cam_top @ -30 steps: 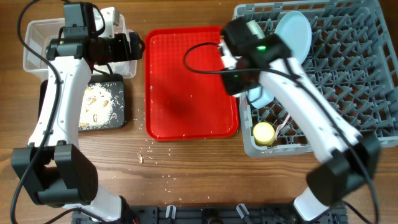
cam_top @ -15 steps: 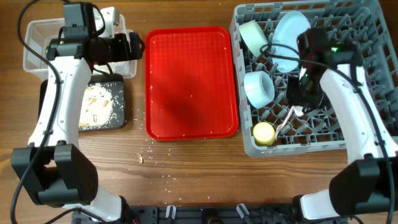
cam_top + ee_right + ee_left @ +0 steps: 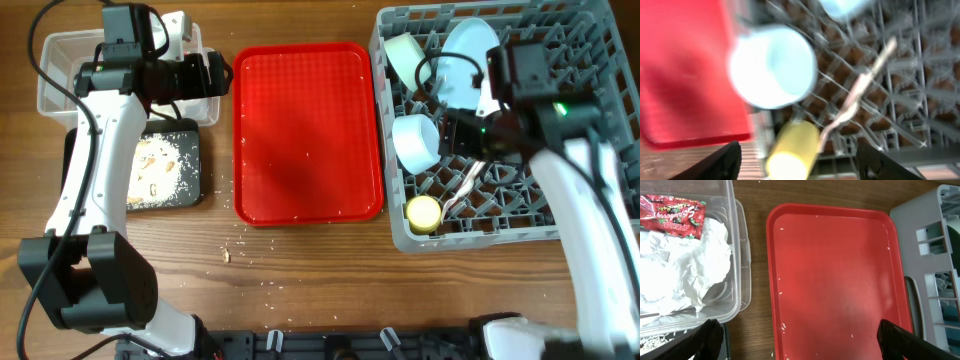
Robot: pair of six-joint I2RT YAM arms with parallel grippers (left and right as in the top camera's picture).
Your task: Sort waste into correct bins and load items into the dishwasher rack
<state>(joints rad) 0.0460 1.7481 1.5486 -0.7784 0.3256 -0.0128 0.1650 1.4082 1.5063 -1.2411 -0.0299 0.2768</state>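
Note:
The grey dishwasher rack holds a pale blue plate, a mint bowl, a second bowl, a yellow cup and white utensils. My right gripper hovers open over the rack, beside the second bowl. The cup lies below, between its jaws, untouched. My left gripper stands open at the right edge of the clear tub. The tub holds the red wrapper and the white napkin. Nothing is between the left fingers.
The flat red tray lies between tub and rack, bare but for specks. A black tray with beige food scraps sits in front of the tub. A few crumbs dot the wooden table near the red tray's front corner.
My right arm has swung from the rack's left edge to over its middle, and its jaws have opened wide. The left arm has not moved.

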